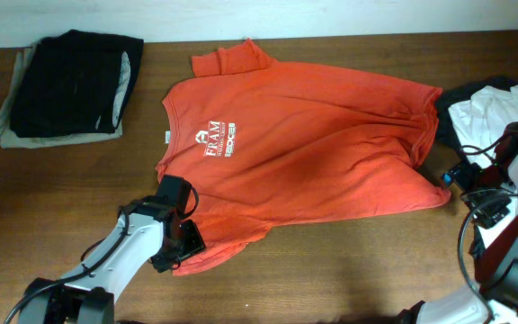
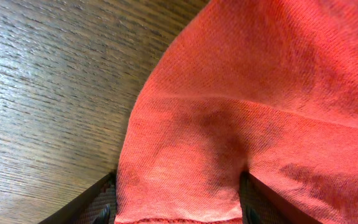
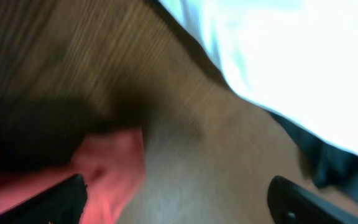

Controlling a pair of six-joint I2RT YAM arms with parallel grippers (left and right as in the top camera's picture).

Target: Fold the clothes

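Tabletop [image 1: 331, 261]; left pincer [image 1: 183, 237] low, seemingly on T-shirt [image 1: 313, 144]

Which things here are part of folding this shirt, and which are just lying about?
In the job: orange T-shirt, left gripper on its sleeve, right gripper open by its hem corner.
Lying about: folded dark pile, white garment, wooden table.

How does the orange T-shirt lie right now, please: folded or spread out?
Spread out, not folded. The T-shirt lies flat on the table, lettering up and both sleeves out; the left tool is open at the near sleeve.
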